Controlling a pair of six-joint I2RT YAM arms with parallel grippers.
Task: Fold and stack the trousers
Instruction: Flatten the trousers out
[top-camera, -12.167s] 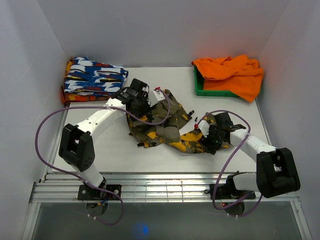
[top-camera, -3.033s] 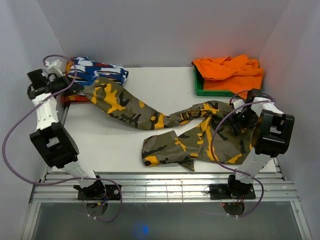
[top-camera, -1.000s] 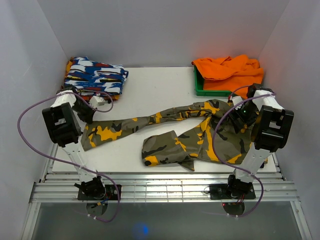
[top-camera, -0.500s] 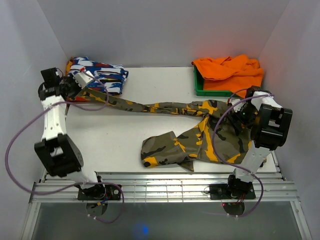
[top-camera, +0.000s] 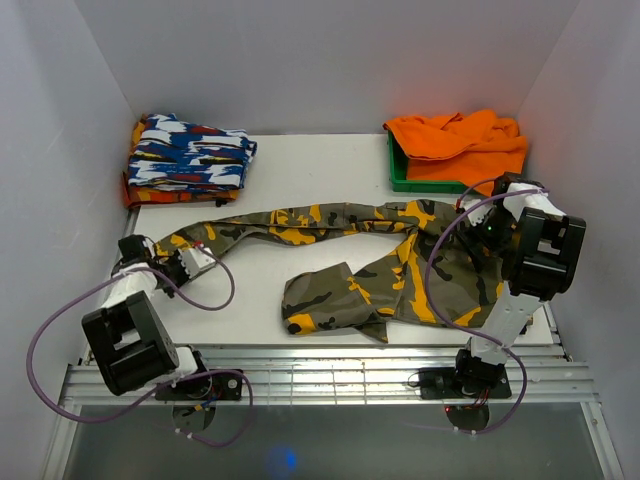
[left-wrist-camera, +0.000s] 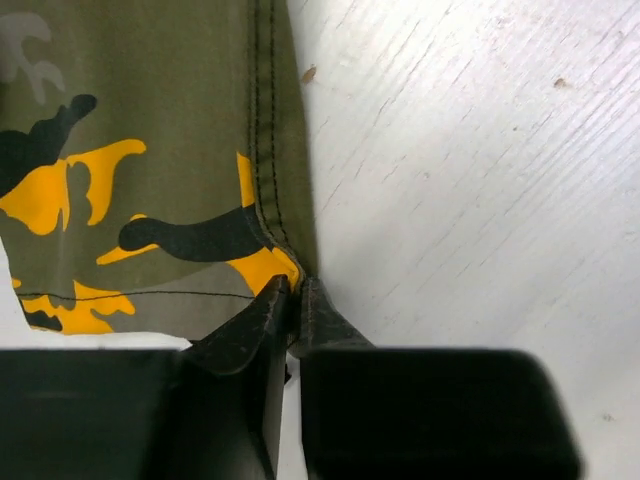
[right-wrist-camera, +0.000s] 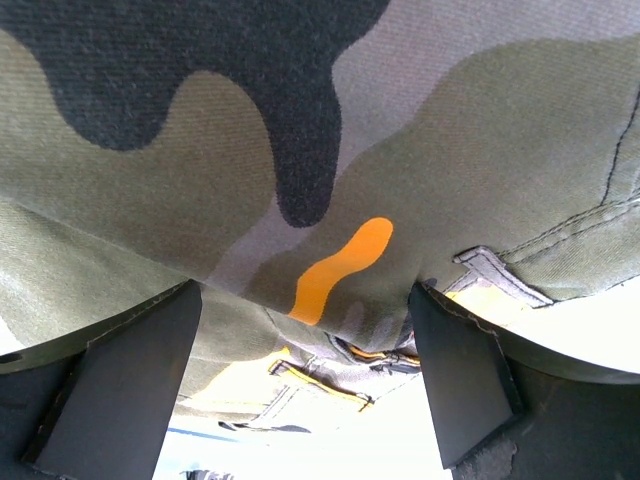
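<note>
The camouflage trousers (top-camera: 400, 260) lie across the white table (top-camera: 320, 170). One leg stretches left to near the middle of the left edge; the other leg (top-camera: 320, 295) lies doubled over near the front middle. My left gripper (top-camera: 190, 257) is shut on the hem corner of the stretched leg, low over the table; the left wrist view shows the jaws (left-wrist-camera: 297, 285) pinching the seam edge of the cloth (left-wrist-camera: 150, 120). My right gripper (top-camera: 478, 228) is at the waist end on the right. Its fingers (right-wrist-camera: 130, 370) stand wide apart, with cloth (right-wrist-camera: 300, 150) lying beneath and between them.
A folded blue-white-red patterned garment (top-camera: 190, 155) lies at the back left on an orange cloth. A green tray (top-camera: 420, 180) with a plain orange cloth (top-camera: 460, 140) stands at the back right. White walls close in on both sides.
My left gripper has moved from the back left, beside the patterned garment, to near the middle of the left edge, drawing the leg end with it. The right gripper has stayed at the waist.
</note>
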